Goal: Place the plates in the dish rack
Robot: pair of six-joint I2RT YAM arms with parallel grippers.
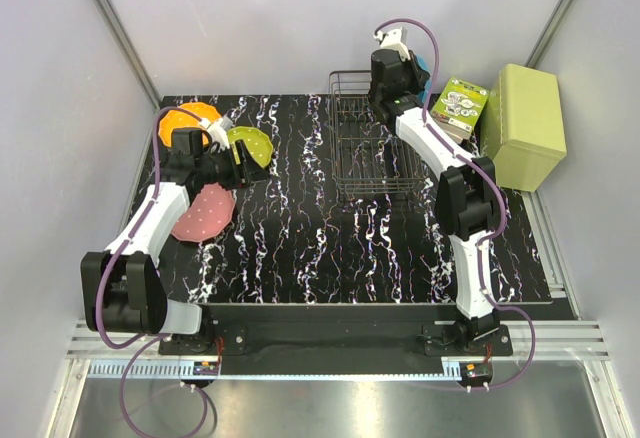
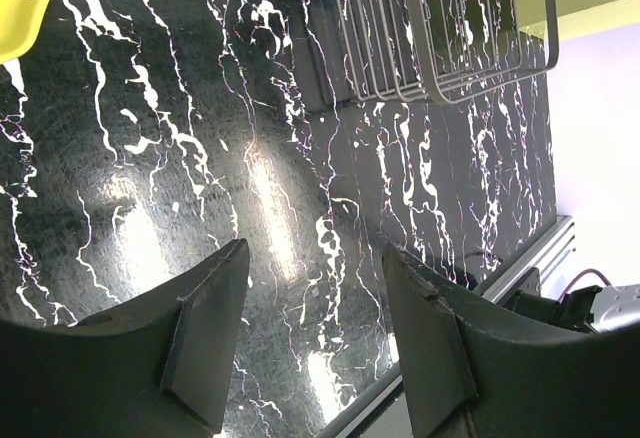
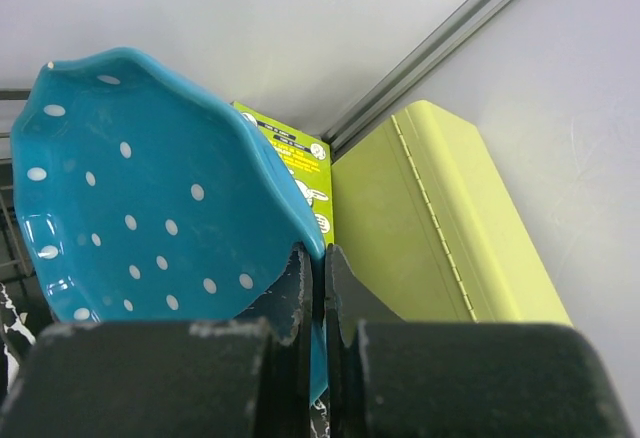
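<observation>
Gripping blue plate (image 3: 130, 198): right end effector (image 3: 322, 280)

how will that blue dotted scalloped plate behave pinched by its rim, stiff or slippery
The blue dotted scalloped plate is probably stiff: it holds its shape though the right gripper pinches only its rim. Its glossy surface looks slippery, so it may pivot. Round, it could roll if set on edge.

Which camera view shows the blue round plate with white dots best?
The right wrist view: the blue round dotted plate is large and close, pinched at its rim by the right end effector. The top external view shows only a sliver of the plate behind the right arm. The left wrist view does not show it.
</observation>
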